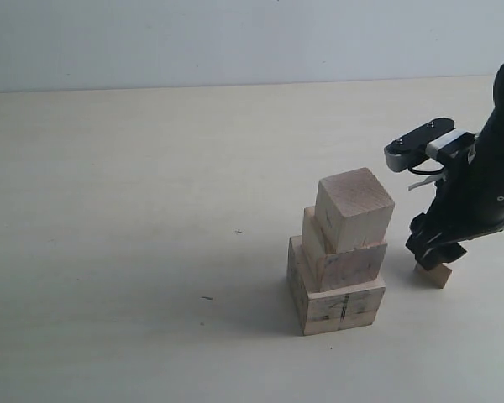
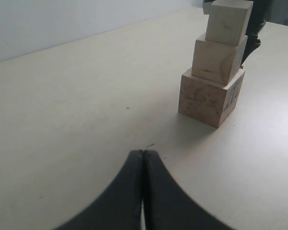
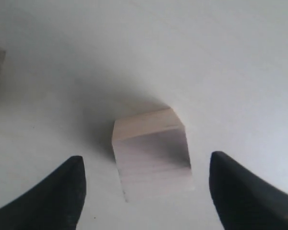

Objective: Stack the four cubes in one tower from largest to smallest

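Note:
Three pale wooden cubes stand as a stepped tower (image 1: 340, 252) on the table, also seen in the left wrist view as the tower (image 2: 216, 67). The largest cube (image 1: 336, 304), with a dark seam, is the base; the top cube (image 1: 354, 208) sits turned and slightly tilted. The smallest cube (image 1: 435, 274) rests on the table right of the tower, mostly hidden under my right gripper (image 1: 437, 249). In the right wrist view that gripper (image 3: 146, 179) is open, with the smallest cube (image 3: 151, 155) between its fingers and untouched. My left gripper (image 2: 143, 154) is shut and empty, well short of the tower.
The pale table (image 1: 134, 210) runs back to a light wall (image 1: 235, 38). A few small dark marks (image 1: 206, 297) dot the tabletop left of the tower. The right arm (image 1: 487, 176) rises at the right edge.

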You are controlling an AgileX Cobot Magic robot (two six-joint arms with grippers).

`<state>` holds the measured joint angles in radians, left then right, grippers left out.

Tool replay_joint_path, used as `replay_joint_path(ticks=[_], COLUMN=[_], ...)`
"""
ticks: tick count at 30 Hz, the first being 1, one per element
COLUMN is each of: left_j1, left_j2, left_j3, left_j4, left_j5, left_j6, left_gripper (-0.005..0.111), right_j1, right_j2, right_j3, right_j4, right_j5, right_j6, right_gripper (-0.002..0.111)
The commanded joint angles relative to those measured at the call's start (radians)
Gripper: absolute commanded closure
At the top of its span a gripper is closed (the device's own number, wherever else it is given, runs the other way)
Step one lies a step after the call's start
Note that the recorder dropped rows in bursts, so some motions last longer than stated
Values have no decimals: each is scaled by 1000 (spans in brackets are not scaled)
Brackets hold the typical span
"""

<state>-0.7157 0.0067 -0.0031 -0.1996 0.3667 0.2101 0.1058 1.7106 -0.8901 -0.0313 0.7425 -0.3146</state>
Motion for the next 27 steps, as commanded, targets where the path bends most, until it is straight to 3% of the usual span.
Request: replay_joint_path(ticks=[1,7,10,12,15,19,27], left_j1=[1,1,1,1,1,1,1], left_j2=[-7,-7,-7,-7,-7,-7,-7], left_j3=[3,3,3,3,3,3,3], left_j4=[3,3,3,3,3,3,3], left_j5=[-6,-6,-6,-6,-6,-6,-6], left_j6=[0,0,0,0,0,0,0], left_gripper=[107,107,107,107,107,107,107], right_j1=[-1,-1,-1,-1,-1,-1,-1], right_j2=[31,67,71,71,69,17,-323], right_j3=[3,2,-2,-2,-2,-2,-10], right_j4=[-7,-7,-5,18,31,31,131], right_j5=[-36,-41,-46,-26,6,21,197], right_j6=[-16,-16,-14,-14,100,164,188], right_gripper=[39,40,47,57,85,108,108])
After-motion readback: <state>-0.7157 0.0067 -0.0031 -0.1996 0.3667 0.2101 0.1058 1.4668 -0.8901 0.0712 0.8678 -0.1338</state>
